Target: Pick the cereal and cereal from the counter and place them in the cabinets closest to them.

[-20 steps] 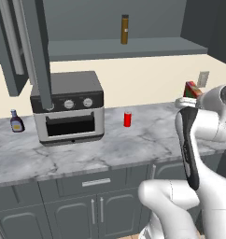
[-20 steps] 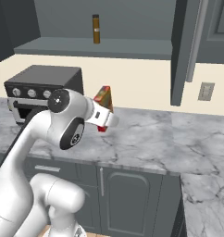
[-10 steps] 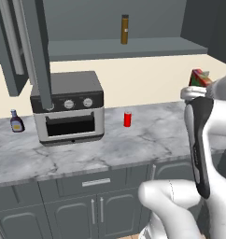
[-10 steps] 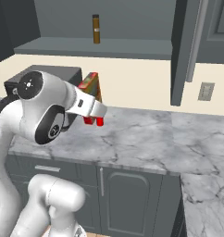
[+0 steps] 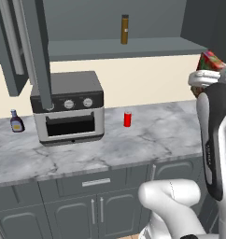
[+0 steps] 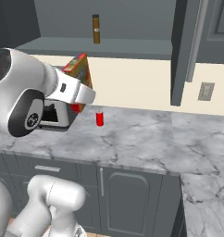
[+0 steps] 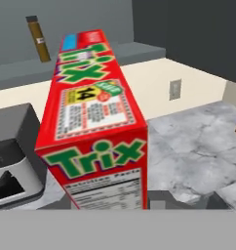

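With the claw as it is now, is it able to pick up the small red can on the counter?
Probably not yet: the claw is shut on the cereal box, held up off the counter. The red can stands free, nothing crowding it, but the claw is occupied.

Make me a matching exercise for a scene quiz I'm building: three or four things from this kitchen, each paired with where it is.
Things:
1. cereal box
2. small red can
3. brown bottle
4. toaster oven

Places:
A. on the open cabinet shelf
B. held in the hand, above the counter
C. on the counter, left end
D. on the counter, mid-way

Pairs: 1-B, 2-D, 3-A, 4-C
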